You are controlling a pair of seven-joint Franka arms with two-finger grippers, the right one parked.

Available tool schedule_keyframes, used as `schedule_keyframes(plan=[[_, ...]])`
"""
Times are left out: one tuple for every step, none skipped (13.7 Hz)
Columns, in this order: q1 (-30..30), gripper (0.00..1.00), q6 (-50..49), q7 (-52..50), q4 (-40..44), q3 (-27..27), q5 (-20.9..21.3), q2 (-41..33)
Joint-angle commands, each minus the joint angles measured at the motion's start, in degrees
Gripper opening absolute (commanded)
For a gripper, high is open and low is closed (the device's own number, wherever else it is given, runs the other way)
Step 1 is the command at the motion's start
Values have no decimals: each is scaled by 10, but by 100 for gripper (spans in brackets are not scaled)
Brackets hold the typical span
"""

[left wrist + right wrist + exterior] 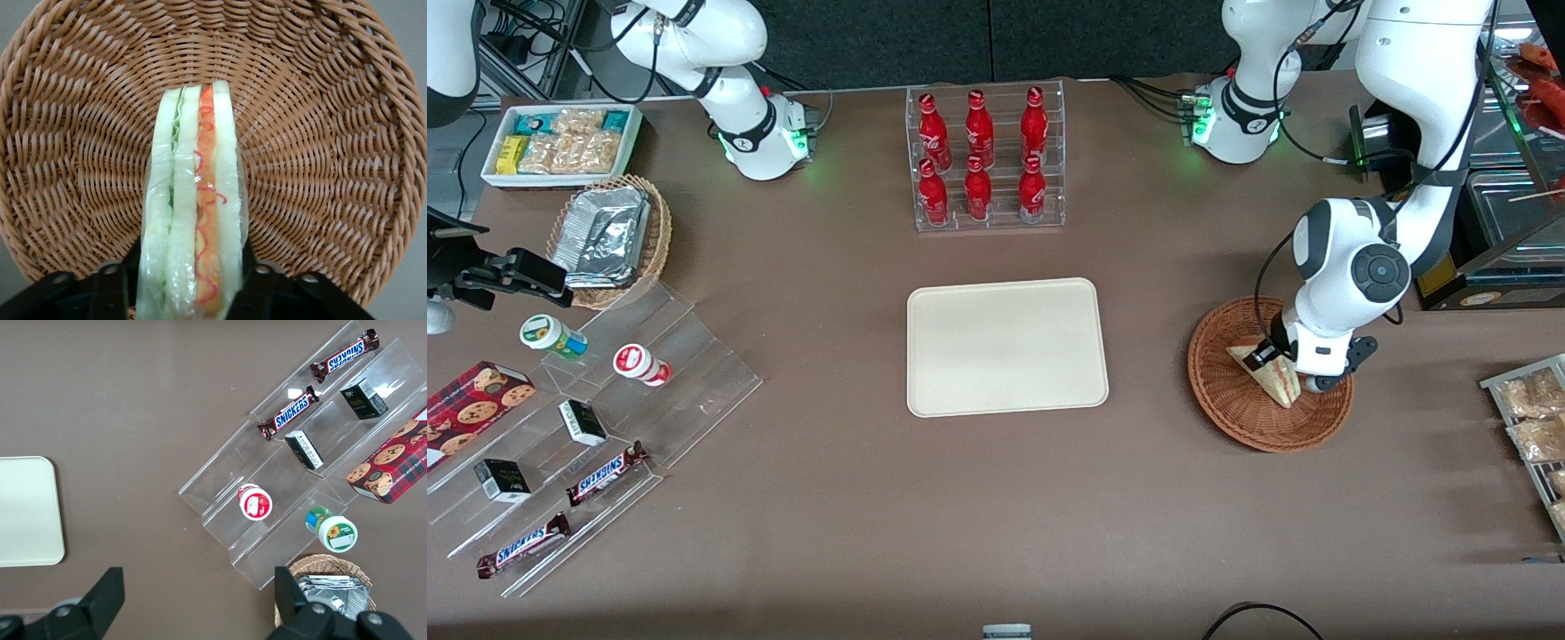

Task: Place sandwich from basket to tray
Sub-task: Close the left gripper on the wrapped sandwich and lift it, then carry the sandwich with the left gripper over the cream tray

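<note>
Tool (1282, 369) down in the basket (1227, 396), fingers (257, 287) closing on both faces of the sandwich (197, 213). Sandwich stands on edge in the basket. Tray (1005, 345) well apart from the basket, nothing on it.

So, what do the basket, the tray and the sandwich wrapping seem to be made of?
The basket looks like woven wicker or rattan, with visible strands. The tray seems to be matte cream plastic, smooth and uniform, though that stays uncertain. The sandwich appears wrapped in clear glossy film. The gripper is closing on it inside the basket.
</note>
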Motion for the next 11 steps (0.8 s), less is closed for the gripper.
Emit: schedule_keyframes(plan=[[-4,3,10,-15,-8,3,10,-2],[-3,0,9,-14,-7,3,10,-4],[-4,0,4,-13,-5,3,10,-6],[-5,0,-1,-15,-1,3,10,-7],[-5,0,-5,-16,2,3,10,-18],[-4,0,-25,-14,5,3,10,-30],[-5,0,-58,-13,25,2,10,-37],[-8,0,-102,-12,54,1,10,-39],[-12,0,-142,-12,86,-3,10,-38],[-29,0,-188,-10,119,-5,10,-38],[-43,0,-224,-8,150,-5,9,-36]])
